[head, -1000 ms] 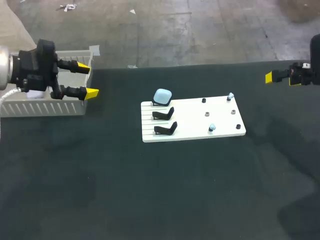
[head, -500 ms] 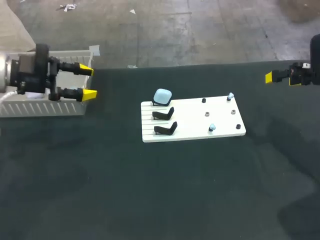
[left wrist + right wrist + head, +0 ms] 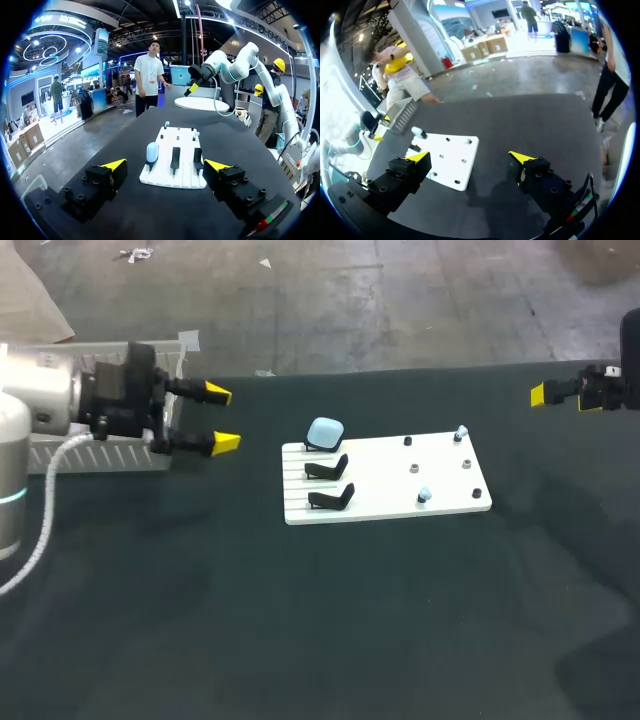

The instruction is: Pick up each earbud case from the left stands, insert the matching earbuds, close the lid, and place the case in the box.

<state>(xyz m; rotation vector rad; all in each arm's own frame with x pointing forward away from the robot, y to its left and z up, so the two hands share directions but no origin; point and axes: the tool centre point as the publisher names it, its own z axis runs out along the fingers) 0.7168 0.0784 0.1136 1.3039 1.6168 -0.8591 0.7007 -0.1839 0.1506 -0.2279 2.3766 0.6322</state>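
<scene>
A white board (image 3: pixel 385 480) lies mid-table. On its far left stand sits a light-blue earbud case (image 3: pixel 325 433); the two nearer black stands (image 3: pixel 328 468) are empty. Two light-blue earbuds (image 3: pixel 461 432) (image 3: pixel 423 496) stand on pegs at the board's right side. My left gripper (image 3: pixel 220 418) hovers open and empty, left of the board and level with the case. In the left wrist view the case (image 3: pixel 152 150) is ahead of the open left gripper (image 3: pixel 166 165). My right gripper (image 3: pixel 470 157) is open and empty, far to the right of the board (image 3: pixel 451 160).
A white slatted box (image 3: pixel 90 455) stands at the table's back left, behind my left wrist. Small black and grey pegs (image 3: pixel 412 468) dot the board's right half. Dark table cloth (image 3: pixel 320 620) spreads in front of the board.
My left gripper has moved right, from over the box's corner out toward the board, staying open. The right arm has not moved.
</scene>
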